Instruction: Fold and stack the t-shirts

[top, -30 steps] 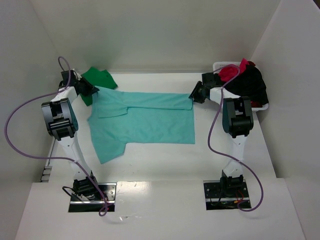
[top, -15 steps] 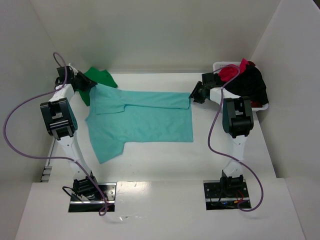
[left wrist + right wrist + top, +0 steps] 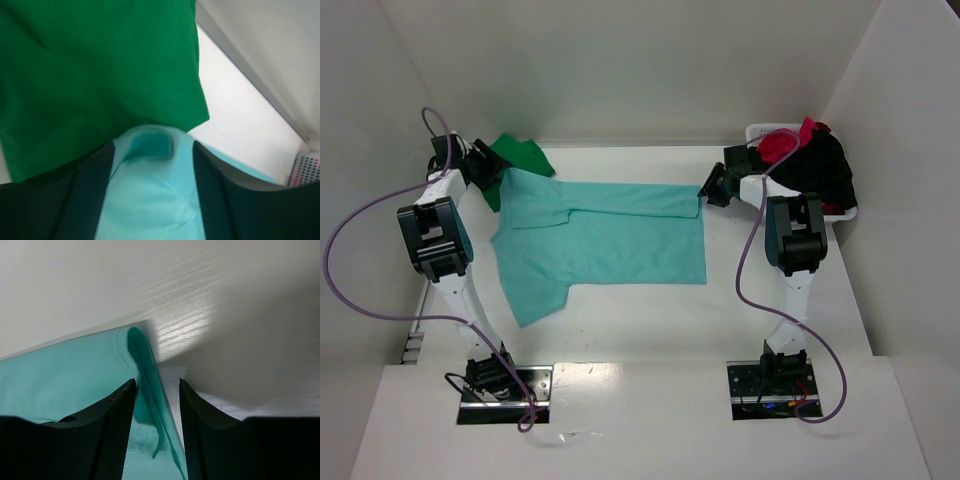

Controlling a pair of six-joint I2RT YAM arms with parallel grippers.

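A light teal t-shirt [image 3: 605,235] lies spread flat across the table, its far strip folded over. My left gripper [image 3: 492,172] is at its far left corner, beside a dark green t-shirt [image 3: 520,158] folded at the back left. In the left wrist view the left gripper [image 3: 151,147] stands open, with teal cloth [image 3: 150,200] loose between its fingers and the dark green shirt [image 3: 90,75] just beyond. My right gripper [image 3: 708,190] is at the far right corner. It is open [image 3: 157,382], and the teal hem [image 3: 145,370] runs between the fingers.
A white basket [image 3: 850,212] at the back right holds a red shirt [image 3: 782,145] and a black shirt [image 3: 825,170]. White walls close in the table at the back and on both sides. A purple cable hangs from each arm.
My left gripper has shifted slightly left and back with the teal corner, drawing that edge out, and its jaws have opened. The right arm has not moved.
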